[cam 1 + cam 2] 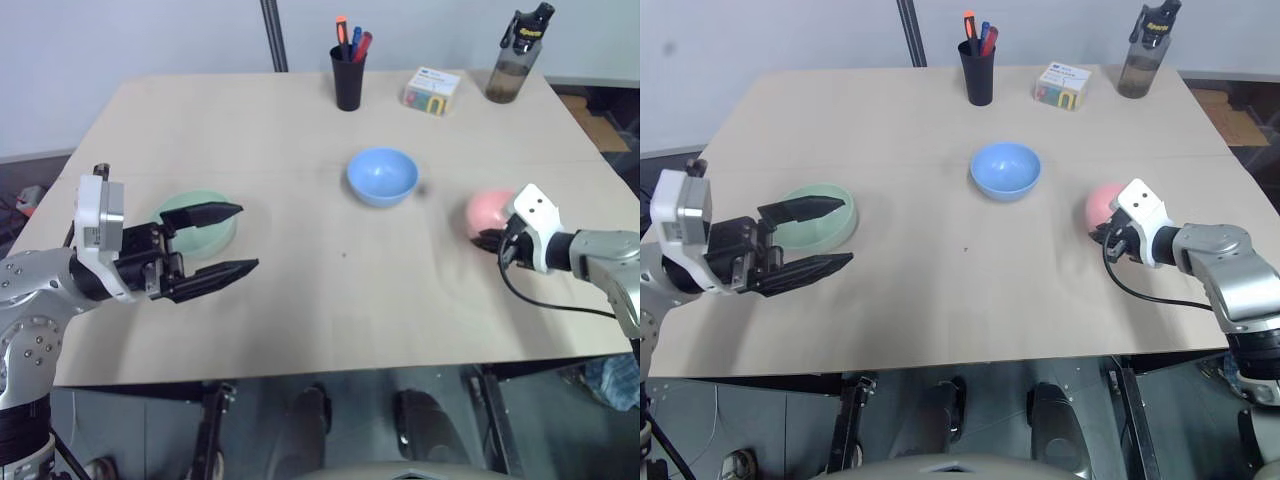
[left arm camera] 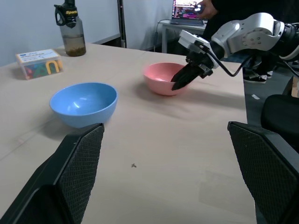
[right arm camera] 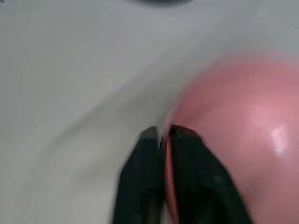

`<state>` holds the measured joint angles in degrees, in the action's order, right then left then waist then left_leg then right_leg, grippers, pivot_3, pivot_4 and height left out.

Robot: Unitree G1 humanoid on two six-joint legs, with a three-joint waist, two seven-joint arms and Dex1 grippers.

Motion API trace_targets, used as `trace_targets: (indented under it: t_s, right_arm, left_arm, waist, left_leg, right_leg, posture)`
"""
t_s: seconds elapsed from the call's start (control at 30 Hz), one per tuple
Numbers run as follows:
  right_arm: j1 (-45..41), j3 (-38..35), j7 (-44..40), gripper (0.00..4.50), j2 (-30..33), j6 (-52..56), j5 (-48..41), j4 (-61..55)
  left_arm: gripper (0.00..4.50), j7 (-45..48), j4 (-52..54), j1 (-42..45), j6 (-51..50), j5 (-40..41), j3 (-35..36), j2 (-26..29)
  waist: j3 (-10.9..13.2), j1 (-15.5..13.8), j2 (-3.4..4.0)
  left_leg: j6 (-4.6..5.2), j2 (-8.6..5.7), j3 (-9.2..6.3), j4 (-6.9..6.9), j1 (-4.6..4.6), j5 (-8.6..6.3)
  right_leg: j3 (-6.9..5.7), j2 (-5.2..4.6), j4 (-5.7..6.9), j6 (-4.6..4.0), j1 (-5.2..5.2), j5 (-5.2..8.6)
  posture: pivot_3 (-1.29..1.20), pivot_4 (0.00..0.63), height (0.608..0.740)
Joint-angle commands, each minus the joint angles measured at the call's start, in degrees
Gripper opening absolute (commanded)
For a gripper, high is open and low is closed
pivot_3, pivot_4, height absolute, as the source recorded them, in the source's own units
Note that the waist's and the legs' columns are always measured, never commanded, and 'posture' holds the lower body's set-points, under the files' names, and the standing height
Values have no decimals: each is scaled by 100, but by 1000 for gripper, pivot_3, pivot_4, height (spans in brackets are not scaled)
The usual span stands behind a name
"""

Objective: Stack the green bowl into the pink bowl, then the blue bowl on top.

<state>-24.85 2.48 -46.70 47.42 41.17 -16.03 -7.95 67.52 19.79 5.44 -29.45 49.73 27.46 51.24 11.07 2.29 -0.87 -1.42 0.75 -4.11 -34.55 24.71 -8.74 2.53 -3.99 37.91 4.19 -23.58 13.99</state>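
On the table nothing is stacked yet: the pink bowl, right of the central blue bowl, is pinched at its rim by the right gripper, while the green bowl, far left, is awaited by the wide-open left gripper.

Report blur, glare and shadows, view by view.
Right wrist view: soft all over, the pink bowl smeared, with a pale glare patch on its wall, its rim between the shut fingers of the right gripper. Left wrist view: crisp; the blue bowl casts a faint shadow, the left gripper's near fingers loom large. Eye views: even, soft light, with a dim shadow beside the green bowl.
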Motion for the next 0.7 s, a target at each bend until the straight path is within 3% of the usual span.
trace_targets:
  t_s: [0.03, 0.33, 0.53, 0.67, 0.7]
  right_arm:
    - [-86, 73, -20, 69, 15, -239, 158, -122]
    - [163, 615, -371, 69, -390, -353, -87, -1269]
    - [175, 1129, -363, 69, -663, -381, 82, -1414]
    - [-69, 1174, -234, 1356, -909, -399, 182, -1181]
    - [-101, 1160, -260, 1885, -918, -389, 169, -1177]
  left_arm:
    - [4500, -62, 225, -31, 52, 127, 202, 0]
    - [4500, -157, 259, -109, 94, 101, 183, -60]
    - [4500, -214, 302, -157, 95, 83, 205, -83]
    - [4500, -299, 341, -216, 57, 87, 234, -83]
    - [4500, -325, 342, -230, 57, 74, 243, -82]
  waist:
    - [0, 1, 0]
    - [0, 8, 0]
    - [-4, 0, -7]
    - [-13, 12, -21]
    - [-13, 9, -21]
  left_leg:
    - [0, 0, 0, 0, 0, 0]
    - [0, 3, -3, 1, 0, 0]
    - [0, 3, -7, -3, 0, 0]
    - [0, 4, -10, -3, -1, 0]
    - [0, 4, -9, -3, -1, 0]
  right_leg:
    - [0, 0, 0, 0, 0, 0]
    - [-1, 3, 1, 1, -1, 0]
    - [-3, 3, 1, 0, 3, 0]
    - [-5, 5, 2, 0, 3, -1]
    - [-5, 5, 2, 0, 3, -1]
  posture:
    - [0, 150, 740]
    - [0, 150, 740]
    - [0, 150, 740]
    - [0, 150, 740]
    - [0, 150, 740]
